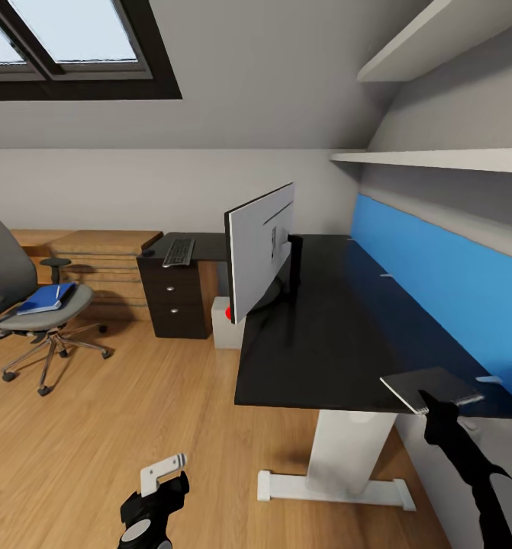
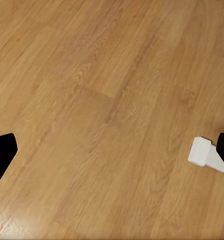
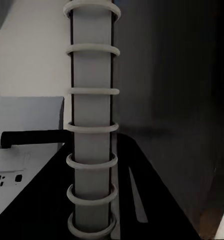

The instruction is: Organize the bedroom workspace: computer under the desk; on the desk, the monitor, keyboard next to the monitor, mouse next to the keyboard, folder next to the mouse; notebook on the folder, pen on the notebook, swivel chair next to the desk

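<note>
One monitor, one keyboard, one swivel chair, one notebook, two shelves.

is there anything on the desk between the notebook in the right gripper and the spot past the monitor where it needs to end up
Only the monitor stands on the desk along that way. The notebook, held by the right gripper at the near edge, has bare desktop ahead otherwise.

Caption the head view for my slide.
Right tool holds the notebook at the desk corner; folder on the swivel chair.

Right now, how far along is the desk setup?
Done: monitor stands on the desk. In hand: the right gripper holds the notebook at the desk's near corner. Left: keyboard sits on the drawer cabinet; blue folder lies on the swivel chair, away from the desk.
</note>
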